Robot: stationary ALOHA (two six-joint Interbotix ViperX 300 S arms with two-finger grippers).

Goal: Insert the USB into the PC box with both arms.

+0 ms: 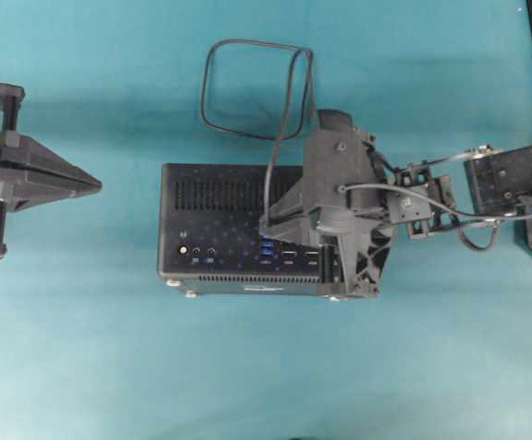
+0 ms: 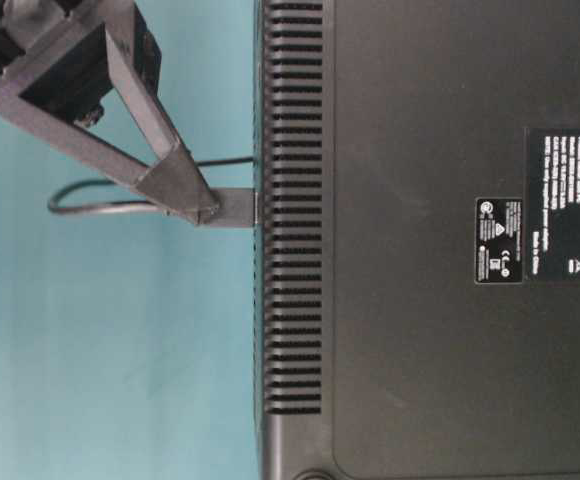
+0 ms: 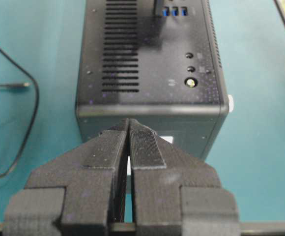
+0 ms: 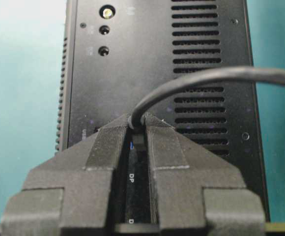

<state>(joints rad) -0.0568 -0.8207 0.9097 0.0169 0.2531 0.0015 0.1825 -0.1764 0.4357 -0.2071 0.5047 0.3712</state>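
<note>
The USB [image 1: 248, 87] has its plug end pinched between the fingertips of the right gripper [image 4: 137, 129], directly over the port face of the PC box [image 1: 234, 197]. In the right wrist view the cable rises from between the two fingertips and arcs away to the right across the vent slots [image 4: 204, 49]. In the table-level view the small black plug [image 2: 232, 207] reaches from the gripper tip to the slotted edge of the box and touches it (how deep it sits in a socket cannot be told). From the plug the thin cable runs up across the box top and off its far side, where it lies in a loose loop on the teal table [image 1: 83, 367].

The box lies flat on the table with its port face upward. The blue USB sockets [image 1: 266, 249] show just beside the right gripper's tip, and the round button [image 1: 182, 249] and two small jacks [image 1: 203, 249] sit further left along the same row.

The right gripper's jaws are clamped on the plug, and the arm reaches in over the box from the box's right side.

The left gripper [image 3: 128, 125] has its jaws pressed together with nothing between them. It sits well to the left of the box, tip pointing toward it, not touching.
</note>
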